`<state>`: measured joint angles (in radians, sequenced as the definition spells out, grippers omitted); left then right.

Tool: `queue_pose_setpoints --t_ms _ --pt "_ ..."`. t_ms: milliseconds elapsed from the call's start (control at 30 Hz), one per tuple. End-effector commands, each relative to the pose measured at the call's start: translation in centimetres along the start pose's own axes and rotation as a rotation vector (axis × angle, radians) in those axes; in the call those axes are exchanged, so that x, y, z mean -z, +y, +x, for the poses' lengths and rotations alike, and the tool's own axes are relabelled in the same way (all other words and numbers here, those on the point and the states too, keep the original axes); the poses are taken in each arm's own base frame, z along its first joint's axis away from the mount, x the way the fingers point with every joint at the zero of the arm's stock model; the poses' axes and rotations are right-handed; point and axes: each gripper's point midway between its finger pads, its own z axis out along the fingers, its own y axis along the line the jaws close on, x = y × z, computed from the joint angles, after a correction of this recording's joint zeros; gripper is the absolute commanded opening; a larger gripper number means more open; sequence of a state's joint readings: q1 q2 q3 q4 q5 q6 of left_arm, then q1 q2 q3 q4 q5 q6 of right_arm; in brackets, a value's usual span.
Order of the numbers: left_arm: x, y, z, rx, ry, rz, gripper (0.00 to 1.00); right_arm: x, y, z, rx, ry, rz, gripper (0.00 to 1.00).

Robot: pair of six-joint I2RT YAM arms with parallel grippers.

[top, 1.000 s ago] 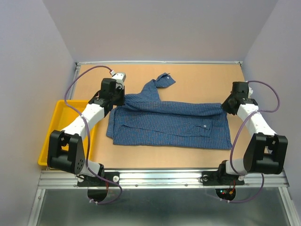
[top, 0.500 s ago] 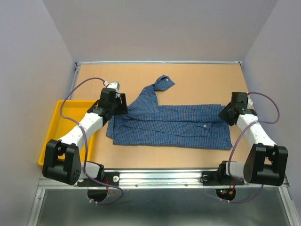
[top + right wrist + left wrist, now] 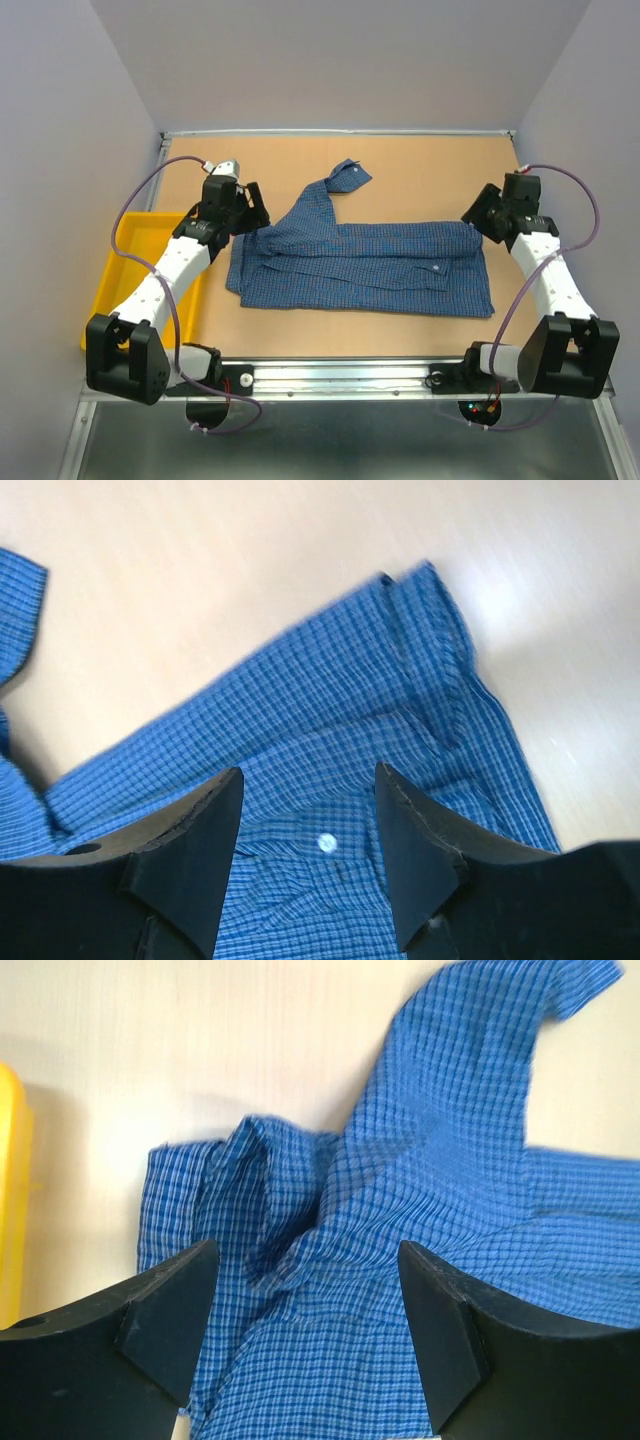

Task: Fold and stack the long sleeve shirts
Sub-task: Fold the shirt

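Observation:
One blue checked long sleeve shirt (image 3: 360, 260) lies folded lengthwise into a wide band in the middle of the table, with one sleeve (image 3: 330, 190) trailing off toward the back. My left gripper (image 3: 252, 212) hovers open over the shirt's left end (image 3: 300, 1260), nothing between its fingers. Over the shirt's right end my right gripper (image 3: 476, 213) is open too. The right wrist view shows the fabric and a white button (image 3: 326, 842) below the spread fingers (image 3: 200, 850), which hold nothing.
A yellow tray (image 3: 125, 260) sits at the table's left edge beside the left arm; its rim (image 3: 12, 1190) shows in the left wrist view. Bare tan tabletop (image 3: 430, 165) lies behind the shirt. Grey walls enclose the left, back and right.
Both grippers have opened and let go of the shirt's ends, then lifted back a little. The shirt's upper fold has settled flat on the table.

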<state>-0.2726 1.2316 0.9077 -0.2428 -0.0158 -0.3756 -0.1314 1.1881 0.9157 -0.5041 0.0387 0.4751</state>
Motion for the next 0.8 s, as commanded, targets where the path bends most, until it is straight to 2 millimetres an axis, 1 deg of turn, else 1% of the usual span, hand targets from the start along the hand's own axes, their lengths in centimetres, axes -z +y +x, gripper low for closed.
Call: queue_pose_setpoints --t_ms 0,33,67,100,167,200,233,267,300,333,367,400,433,467,500,533,567,600,633,667,700,733,767 --pt "0.0 -1.2 -3.3 0.023 -0.063 0.029 0.84 -1.2 4.3 -2.4 0.036 0.043 -0.154 0.61" --pt "-0.8 -1.0 -3.5 0.029 -0.055 0.019 0.84 -1.7 4.5 -2.0 0.037 0.067 -0.160 0.61" --pt "-1.1 -1.6 -3.5 0.036 -0.048 0.048 0.84 -2.2 5.0 -1.7 0.042 0.089 -0.172 0.61" --pt "-1.9 -1.8 -3.4 0.039 -0.028 0.059 0.84 -3.0 6.2 -0.8 0.061 0.138 -0.205 0.61" --pt "-2.5 -2.7 -4.7 0.031 -0.047 0.090 0.84 -3.7 7.8 0.1 0.098 0.181 -0.258 0.61" --pt "-3.6 -3.2 -4.3 0.021 -0.017 0.111 0.84 -4.3 8.8 1.3 0.124 0.211 -0.272 0.62" --pt "-4.2 -3.6 -4.6 -0.006 -0.014 0.129 0.85 -4.7 9.7 1.3 0.140 0.204 -0.295 0.63" --pt "-4.5 -5.0 -5.8 -0.021 -0.028 0.186 0.85 -4.5 11.2 2.2 0.174 0.217 -0.332 0.63" --pt "-6.1 -5.2 -5.1 -0.038 0.011 0.199 0.86 -4.9 11.9 2.6 0.187 0.218 -0.349 0.63" --pt "-6.5 -6.3 -6.6 -0.051 -0.005 0.235 0.86 -4.9 12.5 3.1 0.201 0.223 -0.363 0.64" --pt "-7.1 -6.9 -6.8 -0.077 0.004 0.256 0.87 -4.9 12.9 3.6 0.224 0.228 -0.378 0.65" --pt "-8.9 -7.1 -5.9 -0.083 0.046 0.265 0.87 -4.7 13.7 4.5 0.252 0.234 -0.396 0.66" --pt "-9.4 -7.8 -7.0 -0.095 0.026 0.277 0.88 -4.6 14.1 4.8 0.270 0.230 -0.407 0.70" --pt "-10.2 -8.3 -7.2 -0.120 0.023 0.283 0.88 -4.4 14.3 5.6 0.293 0.238 -0.415 0.73" --pt "-11.7 -8.6 -7.2 -0.133 0.029 0.283 0.88 -4.2 14.6 5.7 0.303 0.230 -0.428 0.77" --pt "-12.7 -8.4 -6.2 -0.144 0.054 0.275 0.88 -4.2 14.5 6.3 0.312 0.241 -0.432 0.78" --pt "-13.2 -9.0 -7.2 -0.166 0.030 0.286 0.88 -3.8 14.6 6.9 0.321 0.248 -0.446 0.79" --pt "-14.7 -9.0 -6.2 -0.174 0.057 0.281 0.88 -3.6 14.6 7.1 0.327 0.246 -0.455 0.79" --pt "-15.4 -9.1 -6.2 -0.181 0.057 0.279 0.88 -3.3 14.7 7.4 0.333 0.246 -0.467 0.81" --pt "-15.8 -9.7 -7.1 -0.195 0.038 0.292 0.87 -2.8 14.7 8.0 0.341 0.252 -0.480 0.81" --pt "-17.1 -9.6 -6.2 -0.200 0.061 0.287 0.86 -2.5 14.8 8.2 0.345 0.250 -0.492 0.81" --pt "-17.5 -10.1 -6.8 -0.205 0.051 0.293 0.84 -1.9 15.0 8.1 0.347 0.241 -0.506 0.81" --pt "-18.5 -9.9 -6.2 -0.206 0.066 0.282 0.82 -1.4 15.2 8.4 0.354 0.244 -0.523 0.81"
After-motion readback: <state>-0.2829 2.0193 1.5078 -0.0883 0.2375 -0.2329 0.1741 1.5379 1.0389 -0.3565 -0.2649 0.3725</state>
